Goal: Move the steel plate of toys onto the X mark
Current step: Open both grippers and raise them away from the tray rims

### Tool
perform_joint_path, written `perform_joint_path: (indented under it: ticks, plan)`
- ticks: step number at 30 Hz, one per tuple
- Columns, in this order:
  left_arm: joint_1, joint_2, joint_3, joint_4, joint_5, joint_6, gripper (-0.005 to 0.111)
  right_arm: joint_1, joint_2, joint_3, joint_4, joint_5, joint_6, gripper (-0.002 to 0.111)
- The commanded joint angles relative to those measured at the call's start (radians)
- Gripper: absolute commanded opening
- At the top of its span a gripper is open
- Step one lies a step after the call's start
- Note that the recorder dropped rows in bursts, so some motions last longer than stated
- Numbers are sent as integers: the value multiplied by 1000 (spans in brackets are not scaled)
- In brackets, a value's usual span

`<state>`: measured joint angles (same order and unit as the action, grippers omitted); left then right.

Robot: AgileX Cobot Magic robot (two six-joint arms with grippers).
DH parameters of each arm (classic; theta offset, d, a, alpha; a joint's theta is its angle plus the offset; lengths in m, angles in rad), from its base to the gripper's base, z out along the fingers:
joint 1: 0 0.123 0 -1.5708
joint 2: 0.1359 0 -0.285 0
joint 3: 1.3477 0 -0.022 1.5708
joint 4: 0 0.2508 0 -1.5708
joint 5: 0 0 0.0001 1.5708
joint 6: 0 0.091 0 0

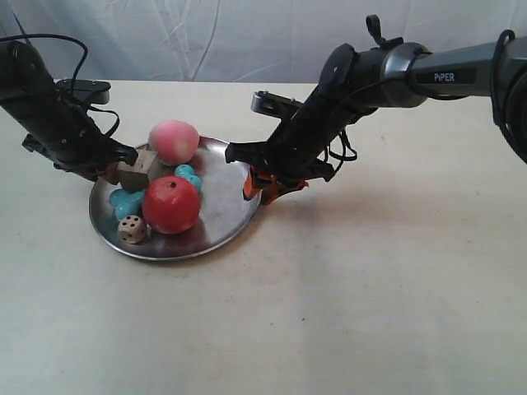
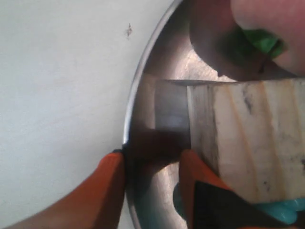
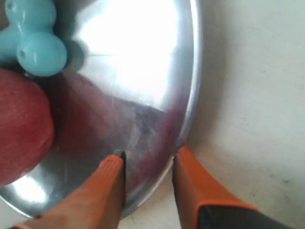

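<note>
The steel plate (image 1: 222,189) lies on the table and holds a pink peach (image 1: 173,140), a red apple (image 1: 171,204), a turquoise bone (image 1: 123,202), a wooden cube (image 1: 138,169) and a die (image 1: 132,229). My left gripper (image 2: 152,155) is open at the plate's rim (image 2: 143,71) beside the cube (image 2: 248,138); it is the gripper (image 1: 111,169) at the exterior view's left. My right gripper (image 3: 148,153) is partly open at the opposite rim (image 3: 193,71), near the apple (image 3: 19,124) and bone (image 3: 38,43). The X mark (image 2: 128,31) does not show outside the rim.
The pale table (image 1: 370,288) stretches bare in front of and to the right of the plate. A white cloth backdrop (image 1: 247,33) hangs behind. Cables loop off both arms. The X mark does not show in the exterior view.
</note>
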<state>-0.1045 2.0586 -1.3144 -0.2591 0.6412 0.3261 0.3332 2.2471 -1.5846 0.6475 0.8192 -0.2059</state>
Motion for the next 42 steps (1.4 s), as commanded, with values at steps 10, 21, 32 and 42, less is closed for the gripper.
perform_joint_path:
  ticks: [10,21,32,42]
  plan:
    - [-3,-64,-3,152,8,-159,37,4,-60,-6,-183,51,83,53]
    - [-3,-247,-3,155,39,-214,13,4,-217,-6,-283,133,124,52]
    - [-3,-568,103,110,-10,-186,0,6,-432,41,-350,240,112,0]
    - [-5,-1066,368,77,-142,-189,0,6,-979,440,-377,-15,131,0]
